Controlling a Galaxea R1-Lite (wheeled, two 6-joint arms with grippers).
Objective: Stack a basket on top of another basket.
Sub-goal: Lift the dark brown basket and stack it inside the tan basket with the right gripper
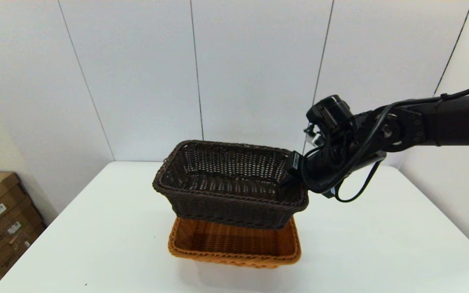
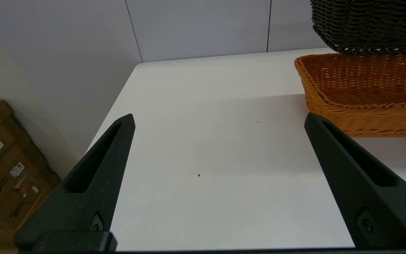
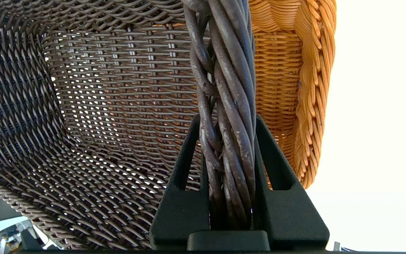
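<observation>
right claw (image 3: 227, 123) pinches dark basket (image 1: 230, 183) rim, mid-frame | it hangs just above orange basket (image 1: 234, 244) on table (image 1: 96, 244), lifted and aligned | lowering, release left | left claw (image 2: 219, 121) spread, idle

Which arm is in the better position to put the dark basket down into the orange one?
The right arm. The right gripper is already shut on the braided rim of the dark basket, which hangs just above the orange basket. The left gripper is open, off to the side over the bare table.
</observation>
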